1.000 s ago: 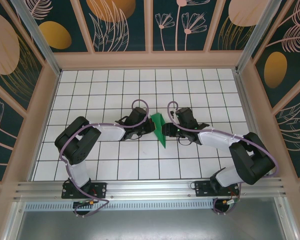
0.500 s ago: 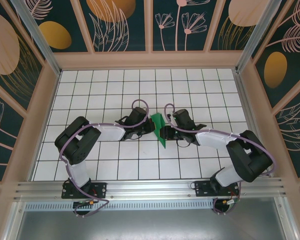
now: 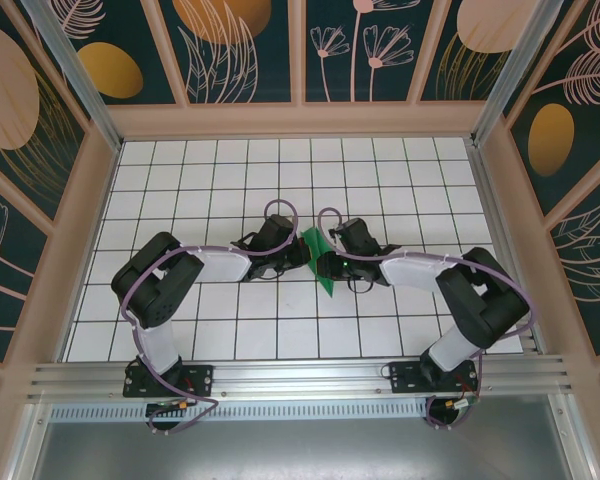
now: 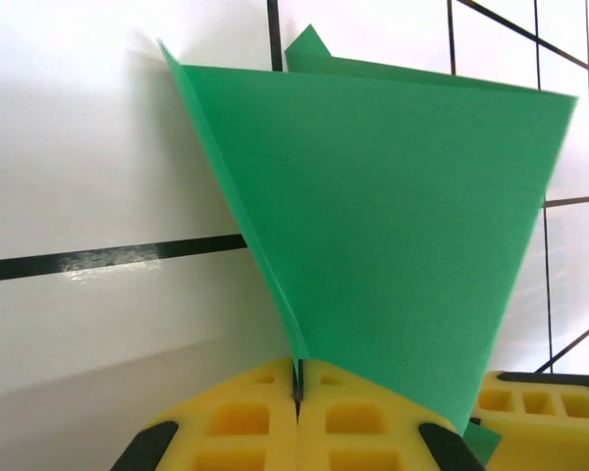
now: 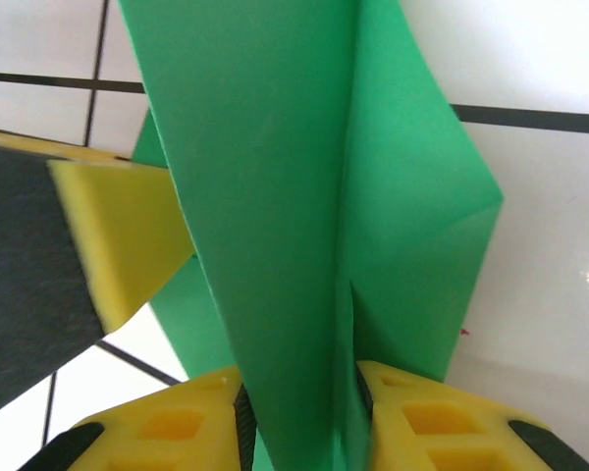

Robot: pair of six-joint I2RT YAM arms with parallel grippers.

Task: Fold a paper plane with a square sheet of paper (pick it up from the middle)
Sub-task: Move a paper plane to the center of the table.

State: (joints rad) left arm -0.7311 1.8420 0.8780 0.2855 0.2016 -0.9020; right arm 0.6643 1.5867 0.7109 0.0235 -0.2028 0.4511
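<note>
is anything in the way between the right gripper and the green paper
Nothing visible. The folded green paper runs between the pads of the right gripper; whether they clamp it is unclear. The left gripper pinches the same paper from the other side.

table (image 3: 180,180): white tiles, black grid lines | walls (image 3: 240,50): dark floral panels | near edge: metal rail (image 3: 300,375)

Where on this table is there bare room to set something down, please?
The table is bare across the far rows up to the back wall, and in the near strip between the left arm and right arm. It is crowded in the middle, where the left gripper and right gripper meet at the folded green paper.
</note>
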